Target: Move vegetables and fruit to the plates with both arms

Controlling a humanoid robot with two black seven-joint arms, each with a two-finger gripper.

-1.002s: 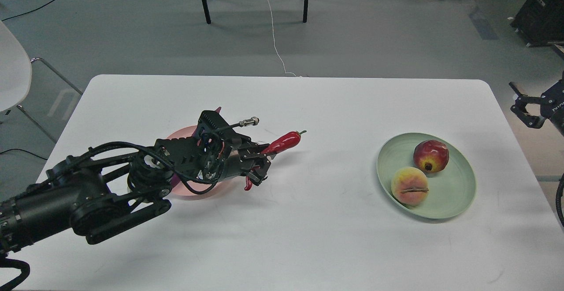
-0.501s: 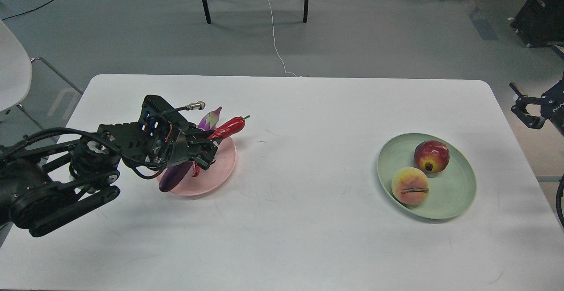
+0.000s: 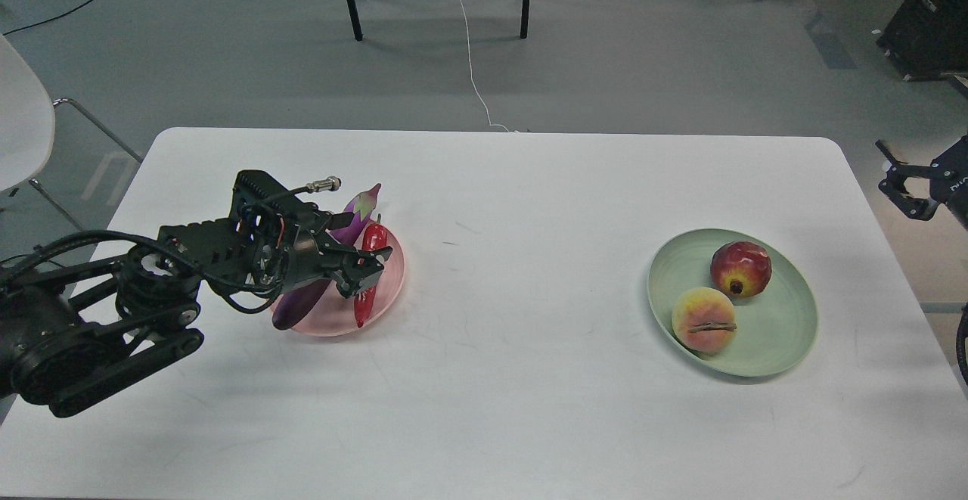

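Centrally, a white table (image 3: 499,379) with rounded corners is seen from above, and every position below is given relative to it. Over its left side a black left arm (image 3: 98,318) is extended, with cables looped along it and a silver connector standing at the wrist. On the table's right half a pale green plate (image 3: 786,349) is set, well apart from a pale pink plate (image 3: 389,277) on the left half. On the green plate a dark red pomegranate (image 3: 740,268) with a small crown is placed toward the table's far edge, and a yellow-green peach (image 3: 703,320) with a pink blush is placed just beside it toward the near edge. Across the pink plate a long purple eggplant (image 3: 302,303) is laid on a slant, its pale cap pointed toward the table's far side and its dark end jutting past the plate's rim toward the near-left. Beside it on the same plate a red chili (image 3: 372,241) is seen, partly hidden by the left gripper (image 3: 361,271). The left fingers are held over the chili's middle; whether they are pinching it or spread cannot be told. Beyond the table's right edge the right gripper (image 3: 904,190) is seen in part, off the table, its fingers spread and nothing between them.
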